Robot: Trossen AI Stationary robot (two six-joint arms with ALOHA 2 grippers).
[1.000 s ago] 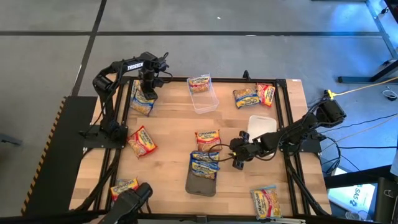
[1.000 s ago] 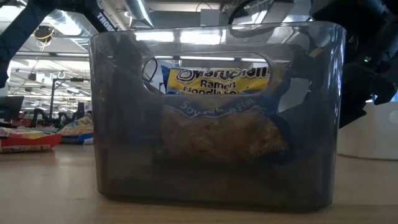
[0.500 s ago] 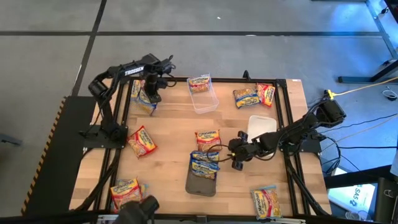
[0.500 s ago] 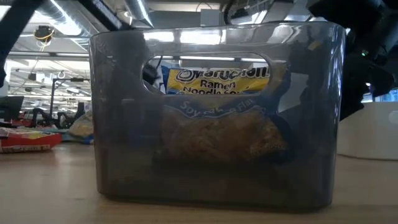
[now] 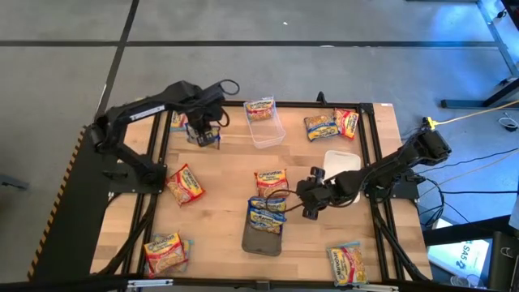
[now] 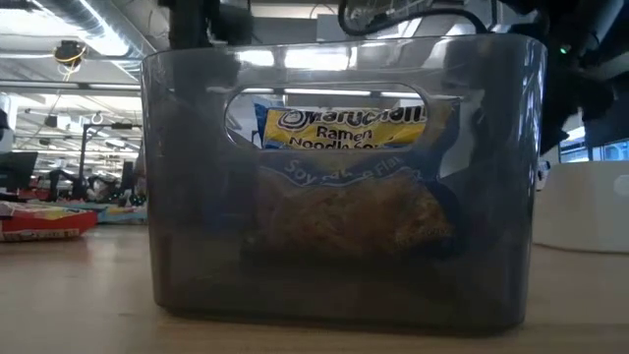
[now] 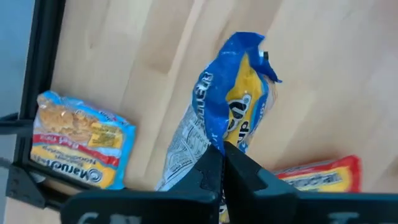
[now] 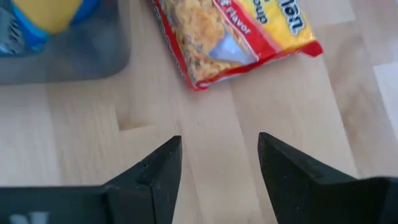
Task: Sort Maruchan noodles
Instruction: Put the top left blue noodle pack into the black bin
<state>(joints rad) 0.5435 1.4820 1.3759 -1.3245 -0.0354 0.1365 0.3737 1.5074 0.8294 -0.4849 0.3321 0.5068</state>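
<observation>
**Blue packet pinched at upper left, dark tray far across the frame**

In the high view the left gripper (image 5: 204,130) is seen at the upper left of the frame, near the table's (image 5: 219,207) far-left corner, with its fingers clamped together on a blue-banded packet (image 5: 206,135). In the left wrist view the pinch is made on one end of that packet (image 7: 233,112), so that its long axis runs straight away from the fingertips — the packet hangs from the grip rather than lying flat, with a blue-edged packet (image 7: 78,146) and a red-edged one (image 7: 323,174) on the wood beneath.

The relation that matters for the coming move is judged to be this: the dark grey tray (image 5: 262,235), already holding a blue packet (image 5: 266,212), lies toward the lower centre of the high view, well apart from the held packet — down and to the right of it. The clear tub (image 5: 266,126) sits much nearer, just to the right of the left gripper.

The right gripper (image 5: 310,203) is placed just right of the dark tray with its fingers apart and nothing between them; in the right wrist view a red-banded packet (image 8: 236,34) lies ahead of the open fingers, its long axis slanted across them. For that packet the right arm is plainly the nearer one.
</observation>
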